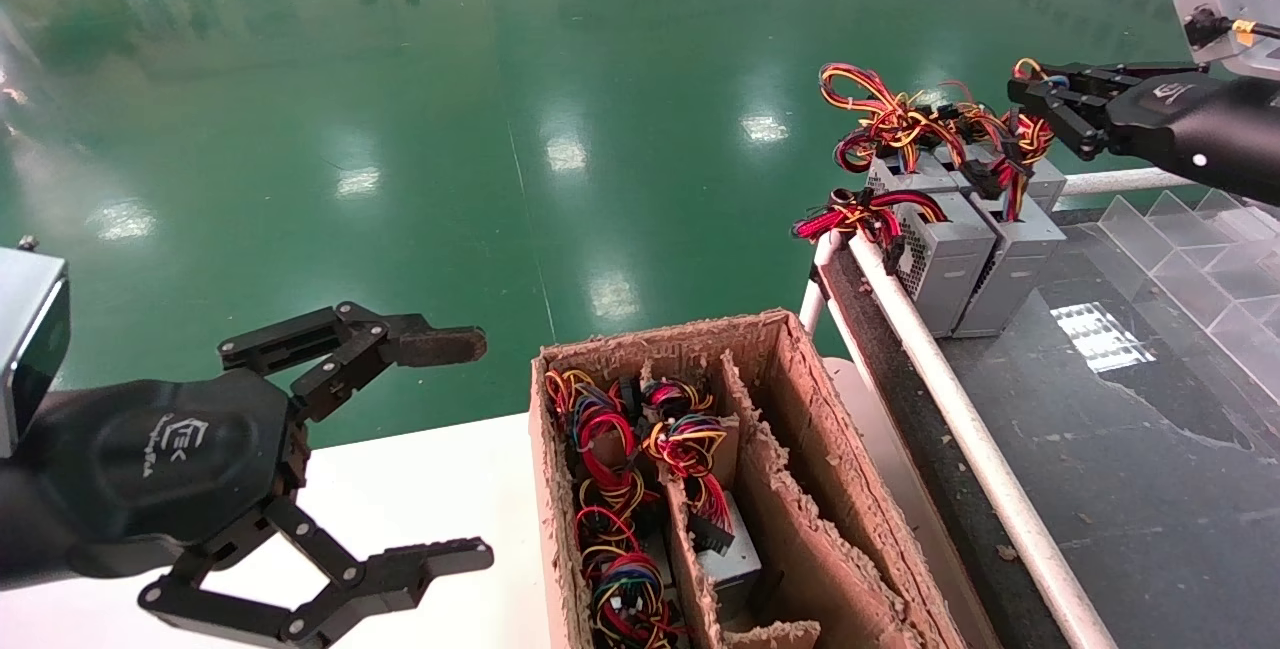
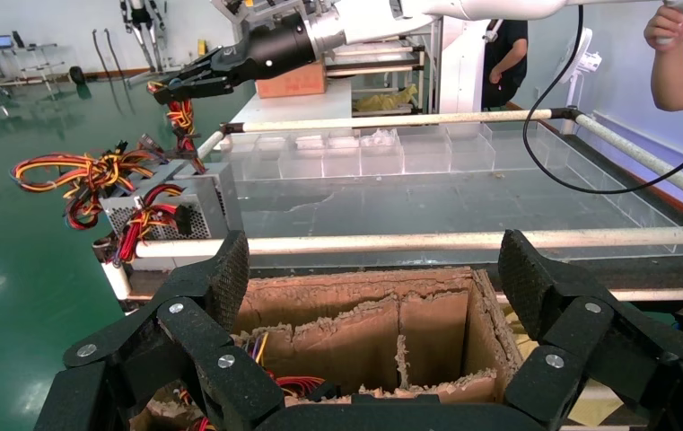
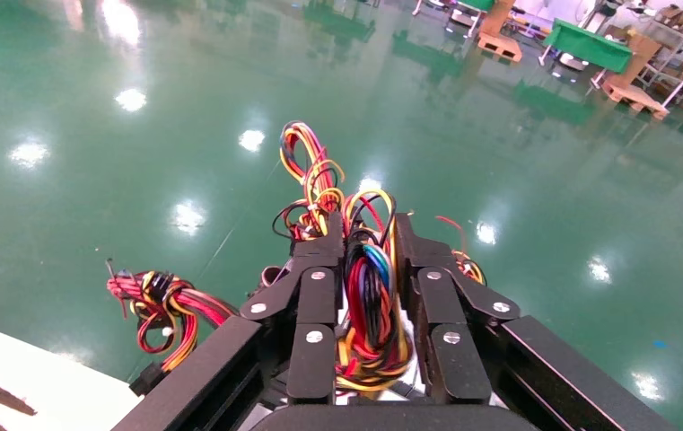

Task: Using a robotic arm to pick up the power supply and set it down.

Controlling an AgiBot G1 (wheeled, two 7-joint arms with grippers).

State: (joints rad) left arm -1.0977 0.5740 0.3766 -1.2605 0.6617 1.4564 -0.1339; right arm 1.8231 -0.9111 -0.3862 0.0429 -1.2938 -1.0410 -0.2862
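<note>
Power supply point(image 1: 1015, 259), a small grey metal box, stands at three o'clock in the head view, at the far left corner of a dark bench point(image 1: 1130, 449) edged by a white rail point(image 1: 960, 409). A second grey unit point(image 1: 940, 254) stands touching it at its nine o'clock side, and more sit just behind. Its bundle of red, yellow and black wires point(image 3: 369, 296) rises between the fingers point(image 3: 315, 310) of the right gripper point(image 1: 1040, 99), which are drawn narrow around the bundle above the box, as the right wrist view shows. Clear plastic dividers point(image 1: 1200, 259) lie on the bench at three o'clock. At six o'clock a torn brown cardboard box point(image 1: 790, 449) holds further units with tangled wires in its compartments; whether they touch each other cannot be told. It rests on a white surface point(image 1: 420, 499). The left gripper point(image 1: 455, 449) hangs at eight o'clock beside the cardboard box, fingers spread wide and holding nothing. Green glossy floor point(image 1: 500, 79) fills the far field.
</note>
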